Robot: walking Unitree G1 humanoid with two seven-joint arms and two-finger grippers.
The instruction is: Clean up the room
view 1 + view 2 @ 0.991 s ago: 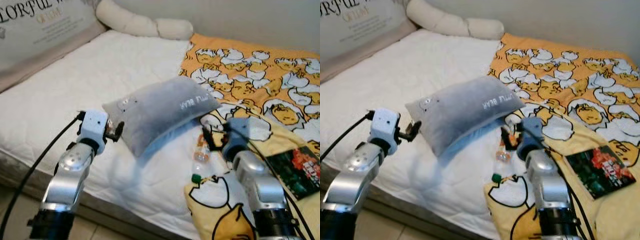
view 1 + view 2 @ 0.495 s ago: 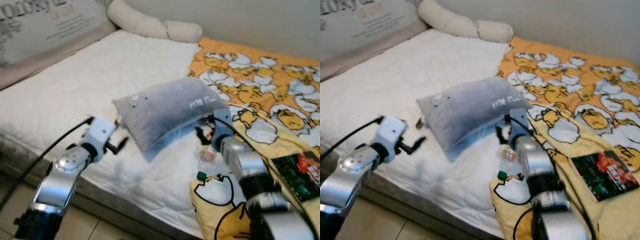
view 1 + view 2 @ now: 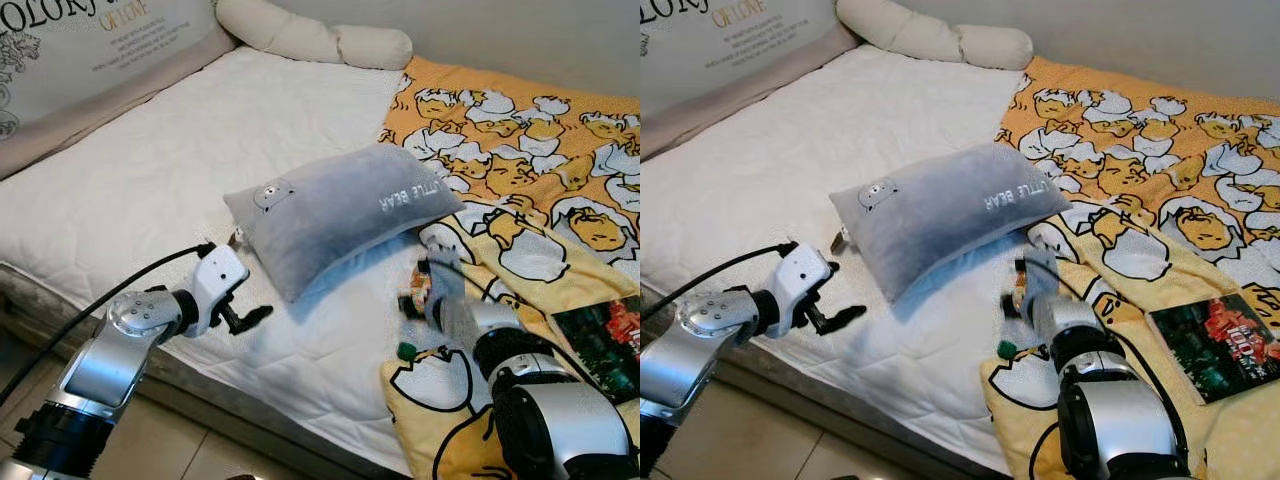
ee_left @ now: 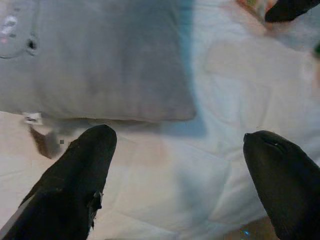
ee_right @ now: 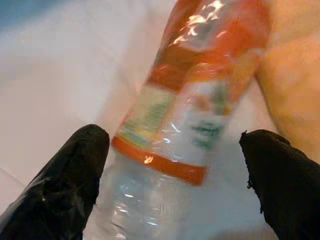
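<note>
1. Spanning the whole scene, the white mattress (image 3: pixel 200 170) carries every item; a yellow duck-print blanket (image 3: pixel 520 170) covers its right side.
2. Lying near the middle, the grey pillow (image 3: pixel 340 210) sits tilted, its right end resting on the blanket edge. Compared with a second ago it has hardly moved.
3. On the left, the left gripper (image 3: pixel 243 318) has drawn back toward the near edge of the mattress and now hovers apart from the pillow, fingers spread wide with nothing between them.
4. On the right, the right gripper (image 5: pixel 175 170) has advanced onto the plastic bottle (image 5: pixel 190 115). Its fingers stand apart on either side of the orange-labelled body, not yet clamped.
5. The bottle (image 3: pixel 412 300) lies on its side just below the pillow's right end, at the blanket edge, its green cap (image 3: pixel 405 351) pointing near.
6. A dark book (image 3: pixel 1215 345) lies on the blanket, far right.
7. Judgement: the pillow is released; the bottle is the next item, and closing the fingers is the pending step.
</note>
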